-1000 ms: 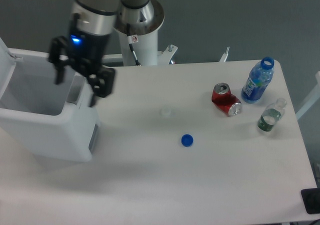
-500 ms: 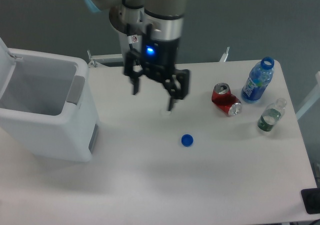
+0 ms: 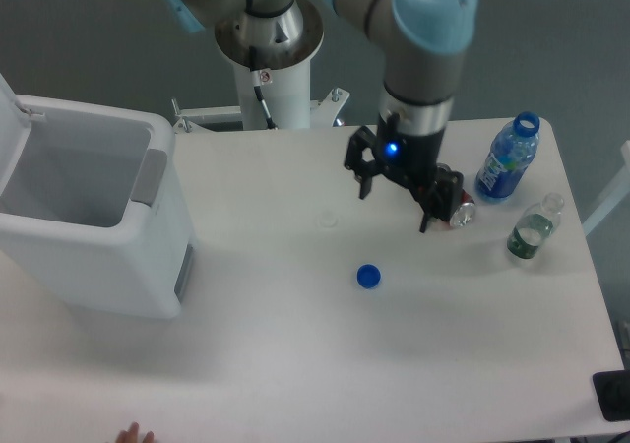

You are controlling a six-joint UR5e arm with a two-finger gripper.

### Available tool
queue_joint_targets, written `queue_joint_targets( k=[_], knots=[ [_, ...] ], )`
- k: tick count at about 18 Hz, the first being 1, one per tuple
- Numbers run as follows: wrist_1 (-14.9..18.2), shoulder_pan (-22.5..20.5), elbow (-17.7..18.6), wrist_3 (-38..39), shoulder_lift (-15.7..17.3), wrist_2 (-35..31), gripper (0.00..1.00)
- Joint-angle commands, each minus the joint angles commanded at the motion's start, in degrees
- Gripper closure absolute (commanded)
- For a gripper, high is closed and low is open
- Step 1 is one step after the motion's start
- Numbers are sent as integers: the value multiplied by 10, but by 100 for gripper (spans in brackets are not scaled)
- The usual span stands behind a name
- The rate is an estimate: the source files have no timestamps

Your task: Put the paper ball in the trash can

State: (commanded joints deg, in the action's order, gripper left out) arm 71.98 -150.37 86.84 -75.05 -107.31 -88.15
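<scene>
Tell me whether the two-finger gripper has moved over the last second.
Yes. The black two-finger gripper has swept rightward, from over the large white plastic trash can to the crushed red soda can, jaws open.

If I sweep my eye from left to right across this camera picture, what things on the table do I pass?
trash can → pale round disc → blue bottle cap → gripper → red can → blue bottle → small clear bottle

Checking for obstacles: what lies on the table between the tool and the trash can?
Only a small pale round disc, nearer the tool than the trash can; otherwise bare tabletop, in the fixed camera view.
</scene>
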Motion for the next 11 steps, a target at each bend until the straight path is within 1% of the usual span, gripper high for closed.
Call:
queue_joint_targets(
  k=[4,11],
  knots=[
    [-1,-1,0,-7,-25,-12,0],
    [-1,-2,-1,-7,-32,-12,0]
  ],
)
